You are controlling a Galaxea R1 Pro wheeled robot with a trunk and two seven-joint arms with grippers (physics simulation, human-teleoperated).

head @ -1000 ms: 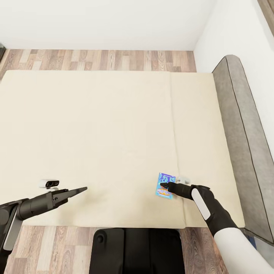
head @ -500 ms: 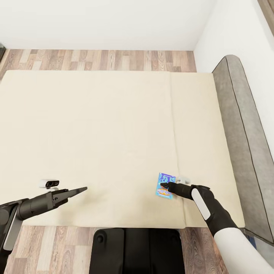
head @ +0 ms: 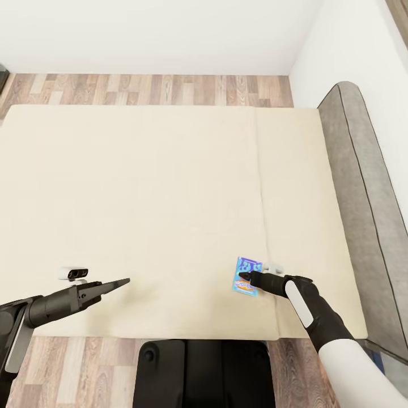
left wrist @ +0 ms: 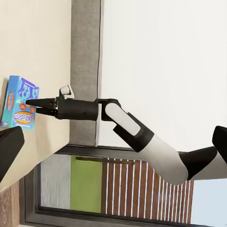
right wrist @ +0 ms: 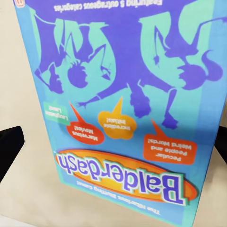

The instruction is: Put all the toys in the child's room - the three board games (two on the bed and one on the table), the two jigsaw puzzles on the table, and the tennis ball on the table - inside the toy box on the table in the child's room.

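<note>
Right wrist view: right gripper [head: 245, 276] (fingertips spread) over board game [right wrist: 123, 104].

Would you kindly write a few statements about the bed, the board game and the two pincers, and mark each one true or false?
1. The board game lies on the bed. True.
2. The right pincer is at the board game. True.
3. The left pincer grips the board game. False: it is out over bare bed, far from the box.
4. The box reads "Balderdash" in the right wrist view. True.
5. The headboard is bright red. False: it is grey.
</note>
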